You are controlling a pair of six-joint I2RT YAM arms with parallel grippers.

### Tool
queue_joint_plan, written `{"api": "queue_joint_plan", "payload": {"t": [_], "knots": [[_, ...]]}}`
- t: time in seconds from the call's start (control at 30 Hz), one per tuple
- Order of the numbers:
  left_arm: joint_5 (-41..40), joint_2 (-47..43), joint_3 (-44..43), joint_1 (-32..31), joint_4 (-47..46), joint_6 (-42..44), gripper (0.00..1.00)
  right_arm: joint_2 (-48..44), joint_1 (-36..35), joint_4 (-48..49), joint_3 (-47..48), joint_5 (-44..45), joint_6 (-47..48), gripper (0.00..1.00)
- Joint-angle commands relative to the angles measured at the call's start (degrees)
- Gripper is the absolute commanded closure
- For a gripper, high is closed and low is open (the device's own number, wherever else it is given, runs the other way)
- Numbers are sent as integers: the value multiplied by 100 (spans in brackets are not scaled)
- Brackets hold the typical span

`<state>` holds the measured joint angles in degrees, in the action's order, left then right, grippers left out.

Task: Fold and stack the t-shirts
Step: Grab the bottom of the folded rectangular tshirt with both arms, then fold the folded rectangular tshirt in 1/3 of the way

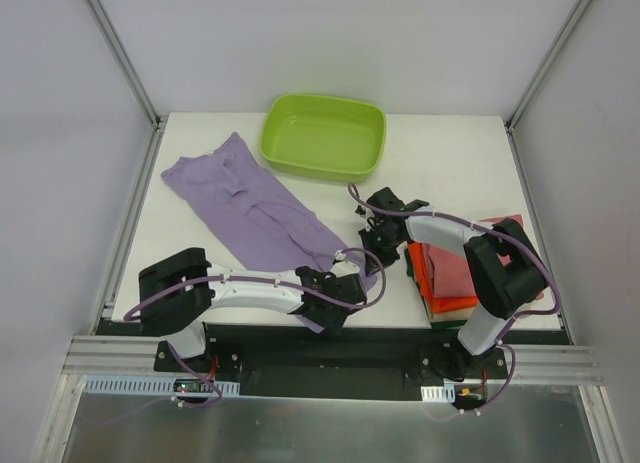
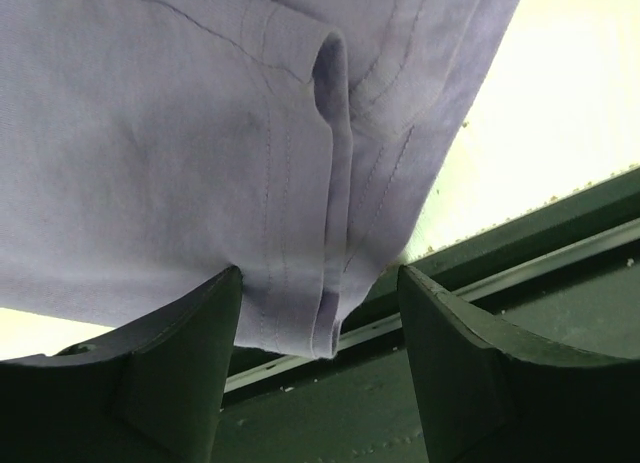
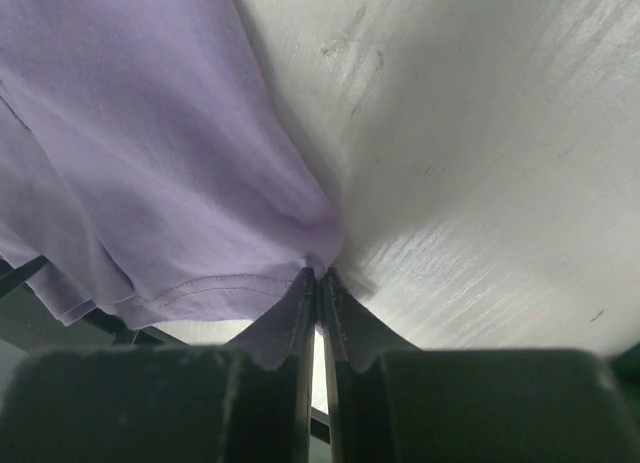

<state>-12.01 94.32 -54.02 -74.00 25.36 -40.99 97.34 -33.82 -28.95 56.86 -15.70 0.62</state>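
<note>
1. Top external view: a large lilac cotton t-shirt (image 1: 250, 208) lies unfolded and rumpled on the white table (image 1: 440, 163). It runs diagonally from the upper left of the frame down to the near edge at centre.
2. A lime-green plastic tub (image 1: 325, 135) sits at the far edge, upper centre, just beyond the shirt's top end.
3. A stack of folded t-shirts (image 1: 450, 273) rests at lower right, showing rose-red and orange layers with a dark edge below, partly hidden by the right arm.
4. Both arms reach inward to the lilac shirt's near end. The left gripper (image 1: 342, 289) is at the table's front edge and the right gripper (image 1: 376, 247) is just up and right of it.
5. Left wrist view: the left gripper (image 2: 320, 278) is released, its jaws spread wide. A folded hem of the lilac shirt (image 2: 180, 153) hangs down between them.
6. Right wrist view: the right gripper (image 3: 320, 280) is clenched on a pinched corner of the lilac shirt (image 3: 150, 153), low over the table (image 3: 480, 133).
</note>
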Motion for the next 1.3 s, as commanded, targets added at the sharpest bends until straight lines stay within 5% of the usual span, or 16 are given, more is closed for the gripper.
{"api": "queue_joint_plan", "payload": {"t": [0.0,0.2,0.3,0.37,0.9,1.27], "knots": [[-591,507,-91,-53,12,-295,38,-259,34,3,-78,-301,-53,92],[-917,666,-170,-45,214,-506,55,-400,51,47,-175,-425,-54,92],[-812,614,-197,-53,285,-506,76,-479,86,56,-210,-416,-54,92],[-750,517,-197,-97,294,-489,100,-531,113,39,-228,-407,-54,92],[796,-89,-1005,-677,-559,197,100,-2131,517,-972,-1045,304,17,96],[313,-1046,-339,-485,-585,-145,100,-2299,325,-1148,-396,6,-193,99]]}}
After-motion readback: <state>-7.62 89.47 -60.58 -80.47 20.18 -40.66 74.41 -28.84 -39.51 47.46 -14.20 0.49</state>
